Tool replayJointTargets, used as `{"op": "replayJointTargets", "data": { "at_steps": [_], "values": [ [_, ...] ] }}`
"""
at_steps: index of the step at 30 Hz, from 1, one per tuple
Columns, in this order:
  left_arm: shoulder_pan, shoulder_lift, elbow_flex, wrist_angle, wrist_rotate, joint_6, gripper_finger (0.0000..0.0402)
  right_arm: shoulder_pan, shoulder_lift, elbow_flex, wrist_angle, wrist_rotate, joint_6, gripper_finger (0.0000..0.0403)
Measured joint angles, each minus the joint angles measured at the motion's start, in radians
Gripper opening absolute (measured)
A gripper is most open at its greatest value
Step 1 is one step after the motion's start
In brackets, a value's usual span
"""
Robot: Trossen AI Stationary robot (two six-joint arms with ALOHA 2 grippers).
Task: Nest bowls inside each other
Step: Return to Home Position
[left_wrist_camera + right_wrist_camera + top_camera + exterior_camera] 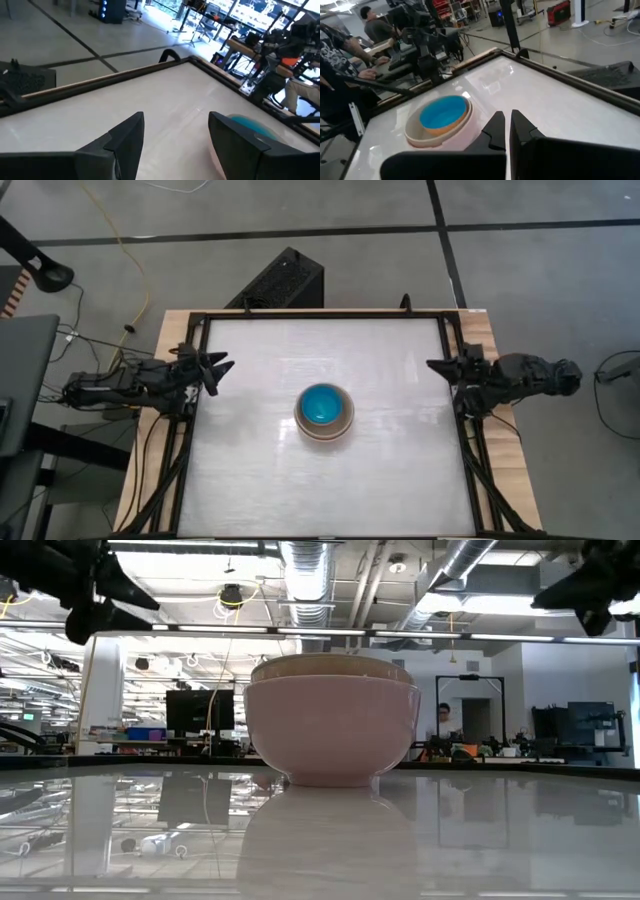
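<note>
The bowls stand nested in one stack (323, 412) at the middle of the table, resting on the outer bowl's base. The outer bowl is pale pink; a cream bowl, an orange rim and a blue innermost bowl (442, 112) show inside it. My left gripper (222, 368) hovers open at the table's left edge, clear of the stack; the left wrist view shows its fingers (176, 117) spread with nothing between them. My right gripper (435, 366) hovers shut at the right edge, its fingertips (506, 116) together and empty.
A black frame (325, 314) runs around the white tabletop (330, 480). A black box (280, 280) sits on the floor beyond the far edge. People stand at benches in the room beyond (375, 27). Both arms stay high in the low view (110, 590).
</note>
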Motion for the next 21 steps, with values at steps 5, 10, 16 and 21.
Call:
{"op": "replayJointTargets", "data": {
  "at_steps": [5, 10, 16, 21],
  "values": [
    [0.000, -0.047, -0.057, -0.009, -0.003, -0.035, 0.0210, 0.000, -0.073, -0.065, 0.019, 0.009, 0.011, 0.0000],
    [0.000, -0.106, -0.133, -0.014, -0.017, -0.077, 0.0210, 0.000, -0.070, -0.064, 0.024, 0.029, 0.007, 0.0000],
    [0.000, -0.167, -0.211, -0.005, -0.033, -0.114, 0.0210, 0.000, -0.072, -0.071, 0.021, 0.055, 0.043, 0.0000],
    [0.000, -0.163, -0.266, 0.026, -0.025, -0.130, 0.0210, 0.001, -0.072, -0.142, 0.029, 0.032, 0.129, 0.0000]
  ]
}}
